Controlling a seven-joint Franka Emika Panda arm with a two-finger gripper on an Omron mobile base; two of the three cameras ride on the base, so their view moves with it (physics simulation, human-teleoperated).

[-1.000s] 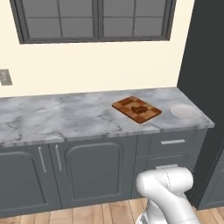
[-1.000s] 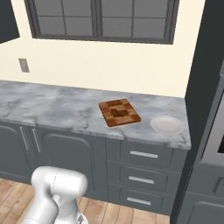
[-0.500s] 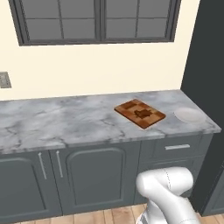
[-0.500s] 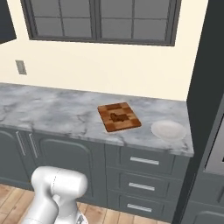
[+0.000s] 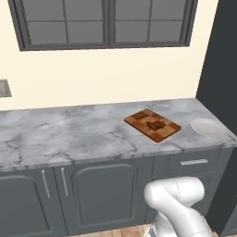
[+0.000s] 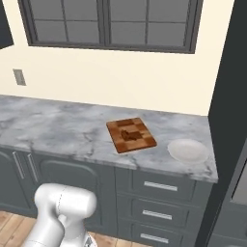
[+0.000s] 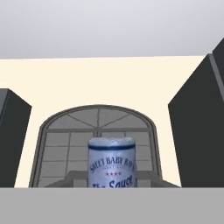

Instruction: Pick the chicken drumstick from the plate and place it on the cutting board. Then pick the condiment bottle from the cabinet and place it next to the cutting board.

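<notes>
The condiment bottle (image 7: 112, 162) rises close in front of the hand camera, showing a pale band with blue lettering; my gripper is shut on it. The chicken drumstick (image 5: 155, 125) (image 6: 128, 134) lies on the checkered cutting board (image 5: 171, 130) (image 6: 144, 140) on the marble counter. To the board's right the white plate (image 5: 206, 126) (image 6: 188, 150) holds nothing. The tall dark cabinet (image 5: 221, 69) (image 6: 232, 96) stands at the counter's right end.
The grey marble counter (image 5: 69, 134) (image 6: 53, 128) stretches left of the board below a dark-framed window (image 5: 106, 23). Grey drawers with silver handles (image 6: 159, 185) sit under the plate. In the hand view, dark cabinet blocks (image 7: 197, 131) flank an arched window.
Both base views have shifted a little, so the camera has moved. The board, drumstick and plate keep their places on the counter.
</notes>
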